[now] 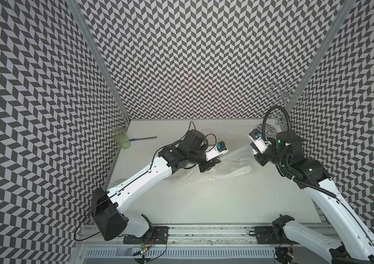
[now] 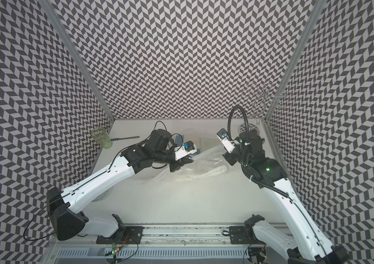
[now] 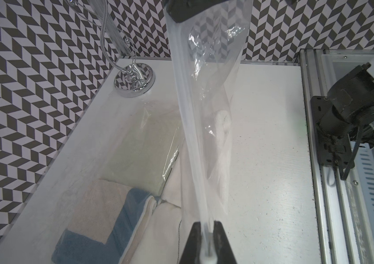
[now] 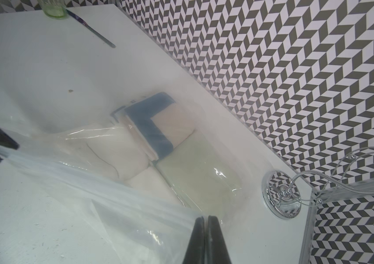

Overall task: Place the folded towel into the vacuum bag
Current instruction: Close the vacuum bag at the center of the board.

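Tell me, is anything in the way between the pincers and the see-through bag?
No, nothing visible. The left pincer and the right pincer are each shut right on the edge strip of the vacuum bag, holding it stretched between them.

legible text: none | large transparent glossy plastic vacuum bag [image 4: 71, 182]: pale striped patch [image 4: 133, 102] seen through its film, too blurred to read | green-tinted patterned drinking glass [image 1: 120, 139]: surface pattern only, too small to make out letters

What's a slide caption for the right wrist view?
Right fingers shut on the vacuum bag, folded towels showing through its plastic.
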`<state>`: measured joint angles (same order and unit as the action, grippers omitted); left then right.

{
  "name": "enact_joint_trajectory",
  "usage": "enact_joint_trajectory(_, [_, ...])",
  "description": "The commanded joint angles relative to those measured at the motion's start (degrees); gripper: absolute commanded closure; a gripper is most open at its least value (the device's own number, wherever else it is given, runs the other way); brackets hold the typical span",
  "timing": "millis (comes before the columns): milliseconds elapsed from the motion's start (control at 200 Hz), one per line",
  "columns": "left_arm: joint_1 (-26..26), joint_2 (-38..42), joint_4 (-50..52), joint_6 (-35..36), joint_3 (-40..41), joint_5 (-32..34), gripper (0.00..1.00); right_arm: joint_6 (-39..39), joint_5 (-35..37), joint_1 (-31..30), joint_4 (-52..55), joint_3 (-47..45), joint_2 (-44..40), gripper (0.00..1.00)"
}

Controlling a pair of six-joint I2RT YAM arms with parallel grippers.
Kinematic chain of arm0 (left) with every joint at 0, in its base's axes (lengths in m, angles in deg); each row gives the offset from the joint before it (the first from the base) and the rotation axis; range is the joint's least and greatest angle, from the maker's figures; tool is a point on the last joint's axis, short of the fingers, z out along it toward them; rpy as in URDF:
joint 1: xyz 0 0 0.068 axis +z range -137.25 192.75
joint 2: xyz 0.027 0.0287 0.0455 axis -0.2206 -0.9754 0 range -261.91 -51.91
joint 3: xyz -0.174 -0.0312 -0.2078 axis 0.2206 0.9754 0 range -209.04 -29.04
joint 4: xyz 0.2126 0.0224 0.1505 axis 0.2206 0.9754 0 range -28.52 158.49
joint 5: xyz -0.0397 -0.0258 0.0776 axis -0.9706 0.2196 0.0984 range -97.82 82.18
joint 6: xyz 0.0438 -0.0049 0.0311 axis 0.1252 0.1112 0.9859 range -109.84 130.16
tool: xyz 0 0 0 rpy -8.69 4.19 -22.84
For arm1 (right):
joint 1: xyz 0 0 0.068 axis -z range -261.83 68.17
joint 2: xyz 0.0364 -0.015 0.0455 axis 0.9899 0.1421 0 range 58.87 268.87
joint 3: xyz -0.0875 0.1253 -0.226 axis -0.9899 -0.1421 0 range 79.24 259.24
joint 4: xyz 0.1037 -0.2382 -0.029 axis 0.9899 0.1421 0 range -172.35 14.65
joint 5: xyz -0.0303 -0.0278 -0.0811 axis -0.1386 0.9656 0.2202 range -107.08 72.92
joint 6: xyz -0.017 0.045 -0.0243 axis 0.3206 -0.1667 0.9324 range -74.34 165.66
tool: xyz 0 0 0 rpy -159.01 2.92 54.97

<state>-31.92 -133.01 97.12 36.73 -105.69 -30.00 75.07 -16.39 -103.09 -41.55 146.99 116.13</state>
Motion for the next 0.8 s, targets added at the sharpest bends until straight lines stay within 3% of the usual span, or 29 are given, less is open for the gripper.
enact_joint_trajectory(0, [0.98,2.65,12.01,-0.60,3.49,2.49,0.96,3.17,24.11,5.91,-7.37,-0.13,-1.25,1.00])
enact_joint_trajectory(245, [-0.22,5.05,7.26,-2.10,8.05,2.27,0.96,2.85,25.85,11.86,-13.20,-2.88,-0.72,1.00])
enact_joint_trajectory(371, [-0.93,5.58,6.01,-3.82,8.83,1.71,0.95,0.00,22.25,14.66,-15.25,-0.48,1.73,1.00])
enact_joint_trajectory(526, [-1.22,4.59,6.61,-6.23,9.23,0.83,0.96,-1.46,18.71,17.12,-18.20,2.33,4.51,1.00])
enact_joint_trajectory(791, [-2.17,2.98,11.50,-10.20,7.71,1.46,0.97,-0.40,19.00,18.71,-21.56,7.40,9.72,1.00])
